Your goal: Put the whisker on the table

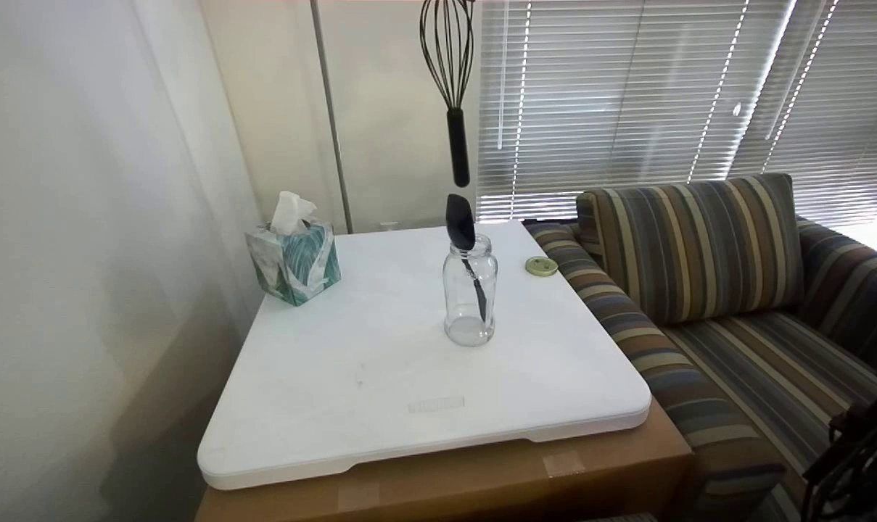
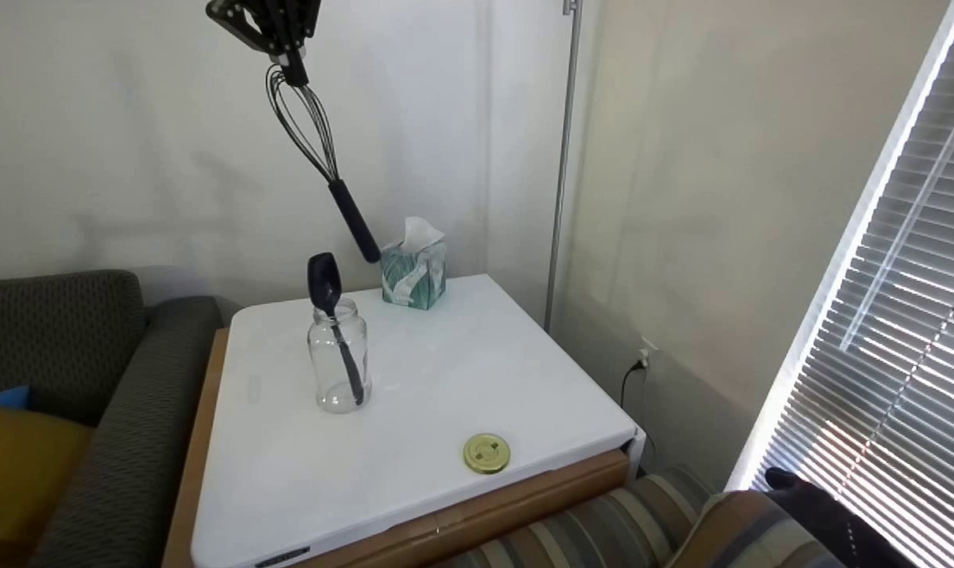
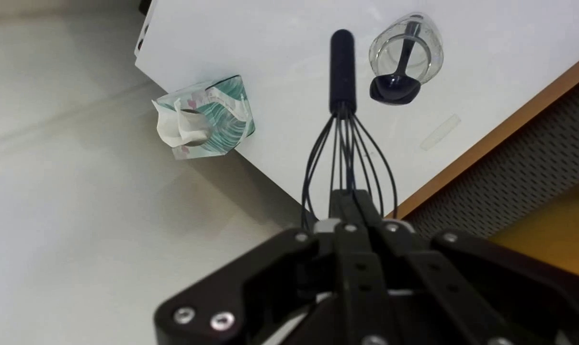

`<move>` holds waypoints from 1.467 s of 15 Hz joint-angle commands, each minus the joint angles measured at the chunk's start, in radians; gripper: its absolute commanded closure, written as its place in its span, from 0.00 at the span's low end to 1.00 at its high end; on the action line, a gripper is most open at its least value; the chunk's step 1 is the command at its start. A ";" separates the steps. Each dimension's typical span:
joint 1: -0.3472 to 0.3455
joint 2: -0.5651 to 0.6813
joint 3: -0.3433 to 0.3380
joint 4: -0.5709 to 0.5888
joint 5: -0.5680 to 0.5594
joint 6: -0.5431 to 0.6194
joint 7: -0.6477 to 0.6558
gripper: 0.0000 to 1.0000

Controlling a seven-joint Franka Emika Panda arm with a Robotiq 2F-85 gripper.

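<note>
The whisker, with dark wire loops and a slim black handle, hangs handle-down in the air. It also shows in an exterior view and in the wrist view. My gripper is shut on the wire loops near their rounded end; its fingertips show in the wrist view. The table has a white rounded-corner top over a brown base and also shows in an exterior view. The whisker is well above its top and touches nothing there. The gripper is almost wholly out of frame in an exterior view.
A glass jar holding a black spoon stands upright on the table. A tissue box stands near the wall edge. A gold lid lies flat. A striped sofa and a dark sofa flank the table.
</note>
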 commanded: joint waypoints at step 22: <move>0.139 0.064 0.005 -0.360 -0.609 -0.071 0.502 1.00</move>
